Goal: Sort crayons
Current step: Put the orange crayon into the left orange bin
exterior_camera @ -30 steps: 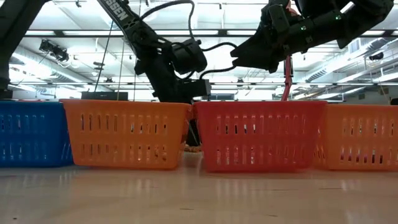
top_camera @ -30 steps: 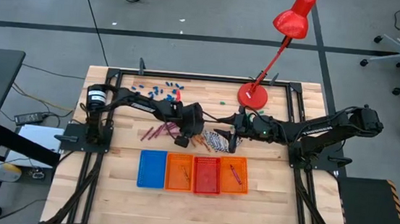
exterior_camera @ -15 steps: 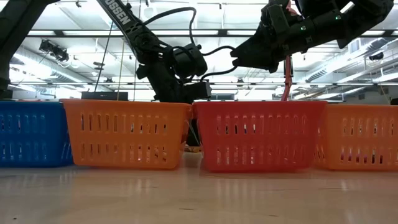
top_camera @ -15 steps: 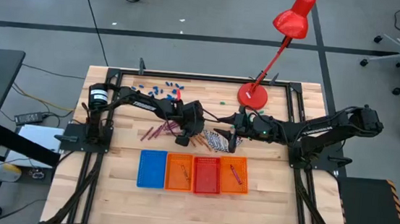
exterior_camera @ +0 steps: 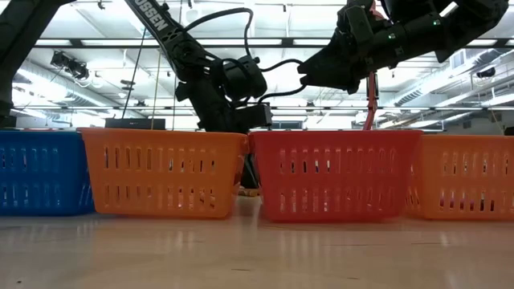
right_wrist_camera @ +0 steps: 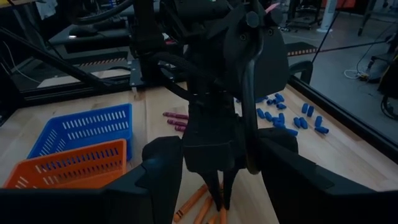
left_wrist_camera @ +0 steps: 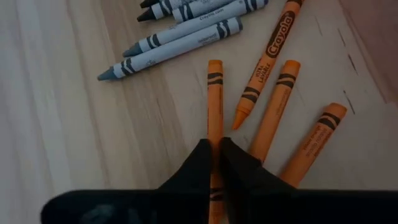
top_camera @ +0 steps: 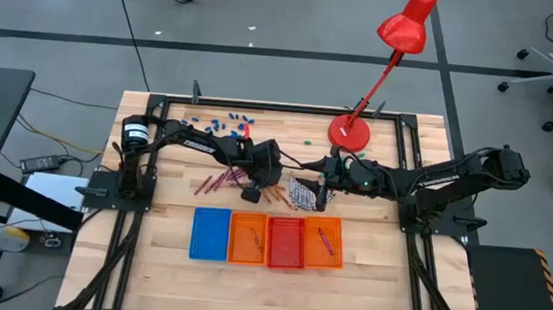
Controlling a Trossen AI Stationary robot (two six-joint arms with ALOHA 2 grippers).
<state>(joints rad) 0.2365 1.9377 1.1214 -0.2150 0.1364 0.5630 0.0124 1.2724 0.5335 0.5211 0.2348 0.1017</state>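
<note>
Crayons lie loose on the wooden table: orange ones, silvery grey ones and magenta ones. My left gripper is down among the orange crayons, shut on one orange crayon; the high view shows this gripper at the table's middle. My right gripper hangs open above the grey crayons, facing the left one; nothing is between its fingers. My left gripper pinches the orange crayon by its two long sides between its two fingertips. The fingers come slanting down from above, from the table's left. The crayon's far end lies on the table past the fingertips, beside the other orange crayons.
Four small trays stand in a row near the front: blue, orange, red, orange. Stubby blue bits lie at the far left. A red desk lamp stands at the far edge.
</note>
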